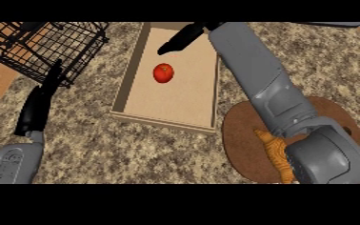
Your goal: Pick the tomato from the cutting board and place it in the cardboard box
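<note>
Tomato (pixel 163 73) is lying inside the cardboard box (pixel 134 59), already off the cutting board (pixel 246 143). Starting at nine o'clock, the left hand (pixel 38 106) is resting open near the wire basket (pixel 60 45). The right hand (pixel 179 39) is hanging at twelve o'clock over the box, fingers relaxed, holding nothing, the nearer hand, with the tomato towards six o'clock from it.

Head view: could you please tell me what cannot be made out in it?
- Cutting board: the right forearm covers its middle; the lower edge cuts it off.
- Orange thing on the board: partly behind the forearm, kind unclear.
- Wire basket: cut by the left edge; contents unclear.
- Right hand over the box: dark, finger pose unclear.
</note>
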Controlling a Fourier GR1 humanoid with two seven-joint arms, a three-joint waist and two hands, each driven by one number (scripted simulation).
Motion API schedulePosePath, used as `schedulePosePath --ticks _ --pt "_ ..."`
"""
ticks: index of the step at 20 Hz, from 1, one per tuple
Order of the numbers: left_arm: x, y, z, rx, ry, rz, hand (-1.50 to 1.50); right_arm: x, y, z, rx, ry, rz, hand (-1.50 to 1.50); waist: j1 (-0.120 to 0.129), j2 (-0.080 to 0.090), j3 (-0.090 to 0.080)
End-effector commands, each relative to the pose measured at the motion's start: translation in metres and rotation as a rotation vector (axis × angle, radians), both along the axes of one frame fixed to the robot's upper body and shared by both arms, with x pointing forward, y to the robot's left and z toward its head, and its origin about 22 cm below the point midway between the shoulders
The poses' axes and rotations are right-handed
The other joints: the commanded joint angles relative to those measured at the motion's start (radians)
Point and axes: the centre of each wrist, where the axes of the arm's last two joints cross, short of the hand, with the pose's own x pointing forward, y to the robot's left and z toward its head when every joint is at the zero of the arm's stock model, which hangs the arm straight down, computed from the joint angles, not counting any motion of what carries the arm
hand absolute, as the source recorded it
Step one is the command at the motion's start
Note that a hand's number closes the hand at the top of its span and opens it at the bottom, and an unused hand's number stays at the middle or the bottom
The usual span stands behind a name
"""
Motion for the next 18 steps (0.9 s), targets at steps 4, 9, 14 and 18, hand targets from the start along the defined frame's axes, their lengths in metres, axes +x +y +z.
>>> schedulePosePath --ticks 4,9,14,18 --pt "-0.003 0.0 0.002 -0.015 0.016 0.023 0.0 0.014 -0.074 0.008 0.071 0.029 -0.068 -1.5 -0.014 0.007 -0.001" --pt "0.002 0.006 0.016 -0.007 0.0 0.027 0.0 0.015 -0.135 0.0 0.044 0.035 -0.105 -1.5 -0.014 0.01 0.001" --pt "-0.005 0.007 0.004 0.0 0.0 0.012 0.0 0.014 -0.173 0.011 -0.002 0.022 -0.108 -1.5 0.001 0.017 0.0" --pt "-0.006 0.003 0.002 -0.002 -0.003 0.011 0.0 0.006 -0.219 0.009 -0.059 0.014 -0.084 -1.5 0.01 0.026 0.002"
